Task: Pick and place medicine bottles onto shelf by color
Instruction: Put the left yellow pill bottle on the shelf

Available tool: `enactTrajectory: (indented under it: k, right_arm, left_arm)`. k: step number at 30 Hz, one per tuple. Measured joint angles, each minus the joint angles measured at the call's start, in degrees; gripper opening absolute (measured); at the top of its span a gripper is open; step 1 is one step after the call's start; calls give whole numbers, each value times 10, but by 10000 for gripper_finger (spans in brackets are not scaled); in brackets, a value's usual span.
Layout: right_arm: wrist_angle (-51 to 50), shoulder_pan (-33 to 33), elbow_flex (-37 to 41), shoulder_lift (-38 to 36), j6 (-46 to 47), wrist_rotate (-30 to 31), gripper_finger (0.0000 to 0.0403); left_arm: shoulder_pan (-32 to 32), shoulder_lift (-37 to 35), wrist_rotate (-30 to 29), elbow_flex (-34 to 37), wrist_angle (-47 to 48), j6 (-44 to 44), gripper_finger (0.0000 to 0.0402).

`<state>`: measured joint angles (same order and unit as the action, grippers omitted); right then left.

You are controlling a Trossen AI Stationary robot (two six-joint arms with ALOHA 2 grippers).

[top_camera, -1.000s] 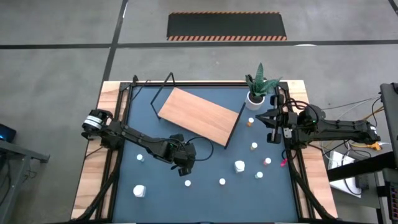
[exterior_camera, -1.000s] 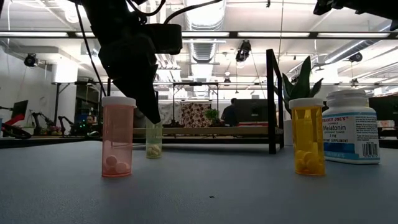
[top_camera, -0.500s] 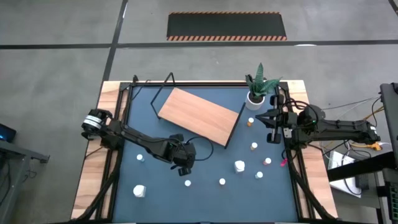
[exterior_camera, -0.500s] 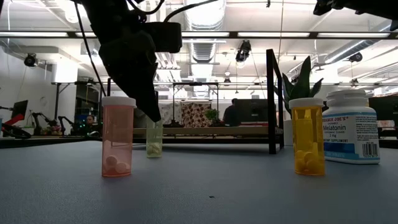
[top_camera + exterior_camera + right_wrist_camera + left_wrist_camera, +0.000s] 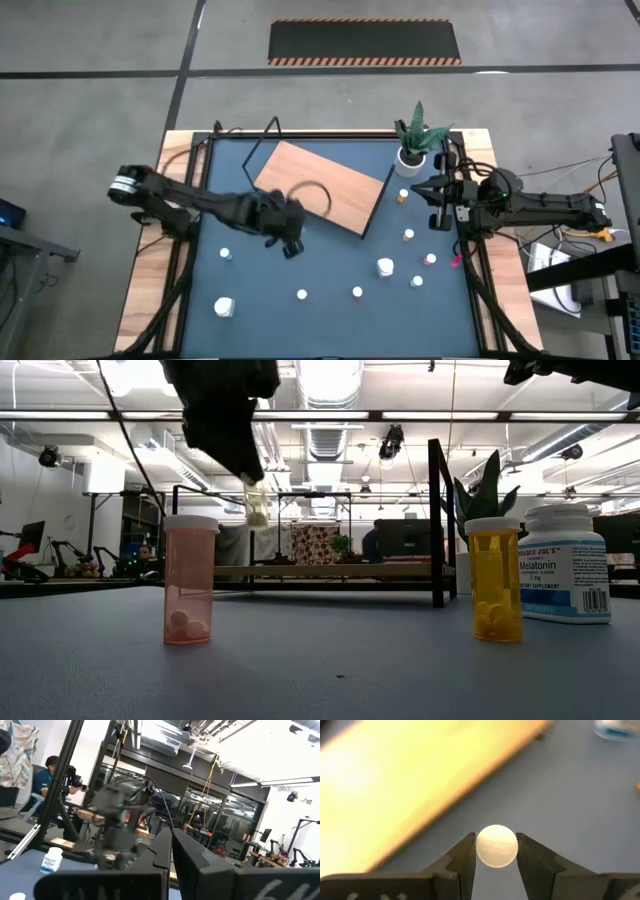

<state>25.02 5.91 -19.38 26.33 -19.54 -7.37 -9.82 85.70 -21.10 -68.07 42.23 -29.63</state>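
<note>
Left gripper hangs above the blue tabletop, just near of the wooden shelf. Its fingers are part-closed on a small yellowish bottle, pinched by its white cap and lifted clear of the tabletop. Judged light, rigid plastic, smooth-walled, so liable to slip or tilt; a grip on the mid-body below the cap looks safest. Right gripper waits at the right edge, fingers closed, empty.

Label on the big white bottle
The white bottle carries a label reading "Trader Joe's Melatonin", with "dietary supplement" below and a barcode.
</note>
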Motion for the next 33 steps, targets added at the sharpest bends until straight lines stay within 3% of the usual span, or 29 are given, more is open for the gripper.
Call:
enactTrajectory:
  k: [7, 13, 33]
  right_arm:
    - [-1, 0, 0, 0, 0, 0, 9]
    - [-4, 0, 0, 0, 0, 0, 9]
    - [-7, 0, 0, 0, -1, 0, 9]
  left_arm:
    - [103, -43, -83, 15, 32, -62, 109]
    - [170, -25, -86, 20, 88, -103, 109]
    - [202, 21, -114, 20, 118, -152, 109]
